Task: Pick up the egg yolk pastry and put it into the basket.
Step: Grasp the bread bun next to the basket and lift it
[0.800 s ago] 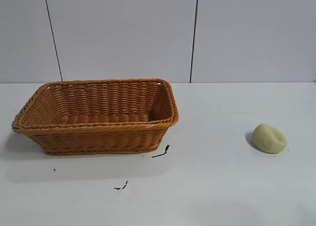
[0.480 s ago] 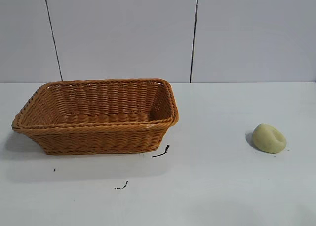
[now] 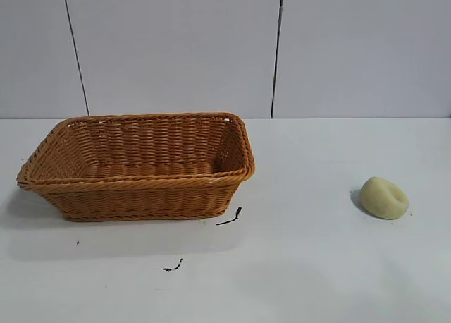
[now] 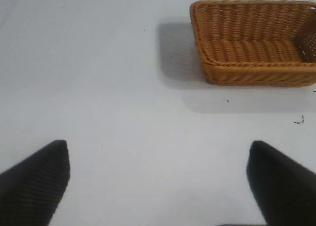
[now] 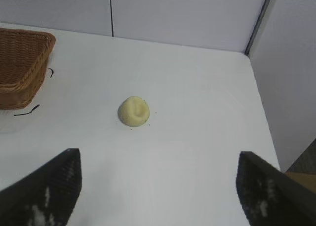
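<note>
The egg yolk pastry (image 3: 385, 197), a small pale yellow-green dome with a shallow dent, lies on the white table at the right; it also shows in the right wrist view (image 5: 134, 111). The orange-brown wicker basket (image 3: 141, 182) stands at the left and looks empty; the left wrist view shows it too (image 4: 256, 70). My right gripper (image 5: 159, 159) is open and empty, well short of the pastry. My left gripper (image 4: 158, 152) is open and empty over bare table, away from the basket. Neither gripper shows in the exterior view.
Small black scraps lie on the table in front of the basket (image 3: 230, 218) (image 3: 173, 266). The table's right edge (image 5: 261, 102) runs well to the right of the pastry. A white panelled wall stands behind the table.
</note>
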Motion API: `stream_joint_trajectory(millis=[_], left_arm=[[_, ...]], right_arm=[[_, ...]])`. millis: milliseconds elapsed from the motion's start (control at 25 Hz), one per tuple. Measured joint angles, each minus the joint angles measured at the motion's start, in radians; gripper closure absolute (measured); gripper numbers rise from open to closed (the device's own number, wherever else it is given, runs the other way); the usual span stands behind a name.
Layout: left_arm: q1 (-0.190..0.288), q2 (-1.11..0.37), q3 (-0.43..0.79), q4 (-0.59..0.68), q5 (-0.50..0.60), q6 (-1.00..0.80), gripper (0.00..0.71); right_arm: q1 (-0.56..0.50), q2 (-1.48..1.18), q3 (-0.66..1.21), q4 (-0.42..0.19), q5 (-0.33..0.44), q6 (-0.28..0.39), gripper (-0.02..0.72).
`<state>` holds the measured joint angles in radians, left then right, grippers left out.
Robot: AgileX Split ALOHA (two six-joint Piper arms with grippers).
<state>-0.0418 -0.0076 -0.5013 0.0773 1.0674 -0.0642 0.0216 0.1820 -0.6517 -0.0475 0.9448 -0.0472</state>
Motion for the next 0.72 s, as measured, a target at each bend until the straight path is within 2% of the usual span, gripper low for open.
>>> stream_joint_trajectory(millis=[160, 400, 560, 640, 720], left_arm=[[0.0, 0.0, 0.0, 0.0, 0.0, 0.0, 0.014], [0.0, 0.0, 0.0, 0.0, 0.0, 0.0, 0.014], [0.0, 0.0, 0.0, 0.0, 0.0, 0.0, 0.014], [0.0, 0.0, 0.0, 0.0, 0.0, 0.0, 0.014], [0.0, 0.0, 0.0, 0.0, 0.0, 0.0, 0.014]], right_arm=[[0.0, 0.278, -0.122, -0.007, -0.014, -0.006, 0.115], [0.0, 0.691, -0.306, 0.042, -0.019, 0.001, 0.115], [0.0, 0.974, -0.433, 0.084, 0.013, 0.005, 0.115], [0.0, 1.166, -0.531, 0.096, 0.055, 0.005, 0.115], [0.0, 1.277, -0.588, 0.098, 0.057, 0.005, 0.115]])
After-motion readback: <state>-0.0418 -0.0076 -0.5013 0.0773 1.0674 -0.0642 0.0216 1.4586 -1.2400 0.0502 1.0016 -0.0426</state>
